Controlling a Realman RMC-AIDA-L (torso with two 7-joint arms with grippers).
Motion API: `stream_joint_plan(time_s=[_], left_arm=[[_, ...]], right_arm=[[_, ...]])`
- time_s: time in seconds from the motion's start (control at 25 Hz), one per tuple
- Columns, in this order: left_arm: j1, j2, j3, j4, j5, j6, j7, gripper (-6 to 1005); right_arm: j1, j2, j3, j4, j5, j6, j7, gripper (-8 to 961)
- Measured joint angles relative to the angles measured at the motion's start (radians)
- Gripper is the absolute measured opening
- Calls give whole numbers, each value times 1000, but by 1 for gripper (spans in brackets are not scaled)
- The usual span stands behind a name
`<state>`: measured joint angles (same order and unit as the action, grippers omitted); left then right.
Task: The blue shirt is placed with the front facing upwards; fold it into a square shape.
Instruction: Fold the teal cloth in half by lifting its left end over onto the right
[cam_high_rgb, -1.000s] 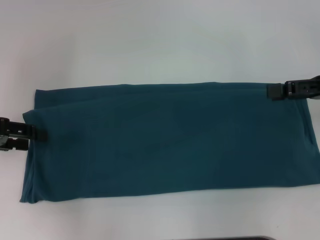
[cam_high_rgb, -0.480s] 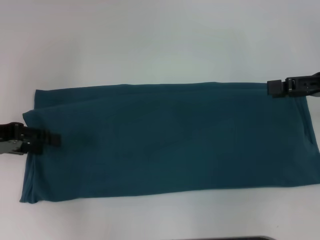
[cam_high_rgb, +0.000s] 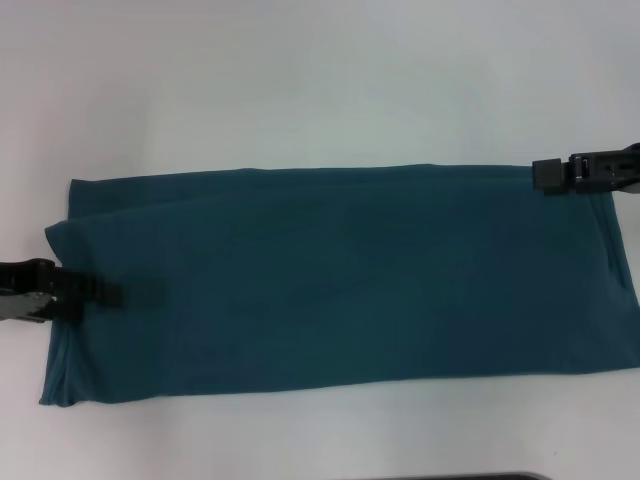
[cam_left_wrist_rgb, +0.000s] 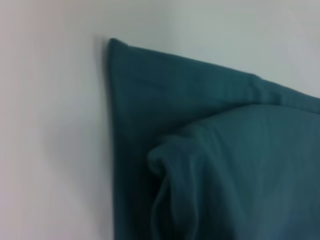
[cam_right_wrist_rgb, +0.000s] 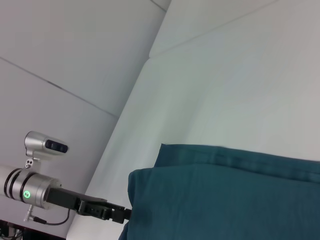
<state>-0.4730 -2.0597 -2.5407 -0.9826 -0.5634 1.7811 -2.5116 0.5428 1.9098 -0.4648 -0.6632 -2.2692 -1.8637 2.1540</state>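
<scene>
Dark teal-blue cotton shirt (cam_high_rgb: 340, 280) lies folded into a long band on my white table (cam_high_rgb: 300, 90). Head view shows left gripper (cam_high_rgb: 100, 292) and right gripper (cam_high_rgb: 548, 175) at opposite ends, grips unclear; left wrist alone reveals a bunched fold (cam_left_wrist_rgb: 165, 165).

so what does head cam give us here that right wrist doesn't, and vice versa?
Head only: the whole blue shirt as a long folded band on the white table, and the right gripper at its far right corner. Right wrist only: the left arm's silver wrist housing with a green light and the wall panels behind the table. Both: the shirt's left end with its doubled layers, and the left gripper at that edge.
</scene>
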Motion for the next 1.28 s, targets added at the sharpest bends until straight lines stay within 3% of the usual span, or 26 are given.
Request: stream_joint_plan(time_s=[0.72, 0.88, 1.28], left_arm=[[-9, -8, 7, -28, 16, 3, -13, 732], [-8, 2, -29, -81, 18, 47, -25, 732], [-11, 28, -32, -70, 27, 46, -48, 733]], right_arm=[[-5, -1, 0, 1, -1, 0, 0, 895], [-4, -2, 0, 0, -1, 0, 0, 895], [-3, -2, 0, -1, -1, 0, -2, 895]])
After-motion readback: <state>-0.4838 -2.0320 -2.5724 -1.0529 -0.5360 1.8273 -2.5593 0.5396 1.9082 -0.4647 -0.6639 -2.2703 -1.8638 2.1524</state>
